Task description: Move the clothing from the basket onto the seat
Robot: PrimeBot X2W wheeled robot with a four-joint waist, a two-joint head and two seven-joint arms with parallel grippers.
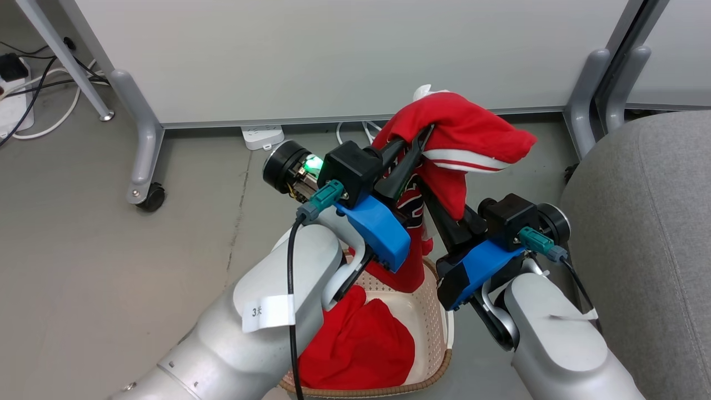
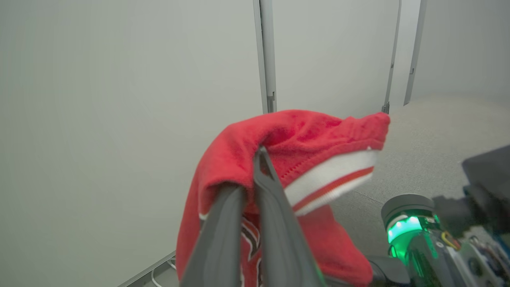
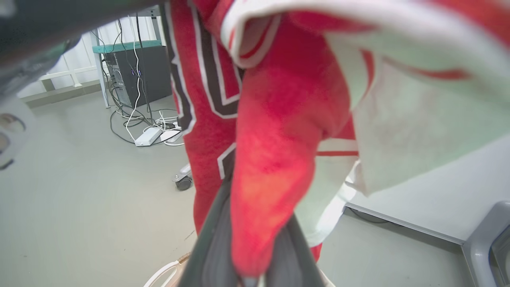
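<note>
**Operator:** What's nearest, and where are the edges?

**Spotter:** Closest to you is the basket (image 1: 430, 322), on the floor between your two forearms. Its brown rim is near the seat (image 1: 639, 233), whose rounded grey edge runs up your right side. The plain red garment (image 1: 361, 344) lies crumpled inside the basket.

**Operator:** And the hands?

**Spotter:** Your left hand (image 1: 420, 139) is clamped on the jersey (image 1: 466, 125) near its white-striped trim and holds it up above the basket. In the left wrist view its fingers (image 2: 275, 223) pinch the cloth tight. Your right hand (image 1: 430, 194) comes in from below, with a red fold squeezed between its fingers (image 3: 211, 247). The jersey's lower end hangs down to the basket's far rim.

**Operator:** Room to move?

**Spotter:** Bare floor (image 1: 111, 266) opens to your left. Ahead, the white partition (image 1: 333, 55) and its grey legs (image 1: 141, 139) close things off, with a power strip (image 1: 261, 136) at its foot.

**Operator:** Count?

**Spotter:** Two garments, one basket, one seat, and two hands, both gripping the jersey.
</note>
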